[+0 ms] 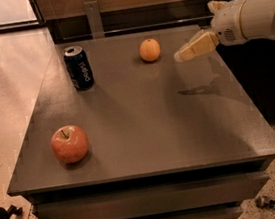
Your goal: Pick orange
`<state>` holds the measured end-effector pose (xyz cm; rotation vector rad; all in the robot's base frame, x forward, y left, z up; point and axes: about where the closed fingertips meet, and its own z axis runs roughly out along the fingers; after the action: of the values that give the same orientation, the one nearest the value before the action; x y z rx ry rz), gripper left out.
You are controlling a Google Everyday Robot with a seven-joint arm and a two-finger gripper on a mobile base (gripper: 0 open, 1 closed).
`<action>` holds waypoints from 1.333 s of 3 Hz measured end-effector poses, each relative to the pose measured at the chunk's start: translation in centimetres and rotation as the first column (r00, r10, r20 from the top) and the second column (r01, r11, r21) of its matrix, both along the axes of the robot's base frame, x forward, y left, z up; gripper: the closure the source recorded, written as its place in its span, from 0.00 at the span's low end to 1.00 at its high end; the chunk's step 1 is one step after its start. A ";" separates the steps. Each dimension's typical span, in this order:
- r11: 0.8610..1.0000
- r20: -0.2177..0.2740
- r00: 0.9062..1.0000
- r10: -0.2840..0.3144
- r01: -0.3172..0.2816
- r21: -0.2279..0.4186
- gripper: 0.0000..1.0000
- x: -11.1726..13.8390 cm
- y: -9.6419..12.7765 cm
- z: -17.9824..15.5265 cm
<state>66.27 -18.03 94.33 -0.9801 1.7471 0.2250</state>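
Observation:
The orange (pixel 150 50), small, round and bright orange, sits on the far middle of the dark table (pixel 144 125). My gripper (pixel 181 55) comes in from the right on a white arm, held above the table, its tan tip pointing left toward the orange and a short way to the right of it. It touches nothing.
A dark blue Pepsi can (pixel 78 68) stands upright at the far left of the table. A larger reddish apple (pixel 70 143) with a stem lies near the front left. A wooden wall with metal brackets runs behind the table. The floor lies to the left.

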 end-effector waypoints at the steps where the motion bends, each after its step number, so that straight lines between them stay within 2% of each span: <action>1: 0.994 0.015 1.000 0.008 -0.009 0.105 0.00 1.5 2.2 -1.4; 2: 0.994 0.015 1.000 0.008 -0.009 0.105 0.00 1.5 2.2 -1.4; 3: 0.992 -0.024 1.000 -0.001 0.004 0.126 0.00 2.7 2.4 -2.7; 4: 0.987 -0.050 0.999 0.014 -0.006 0.160 0.00 5.5 3.3 -4.2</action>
<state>71.77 -14.70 90.17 -0.8737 1.7412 0.3934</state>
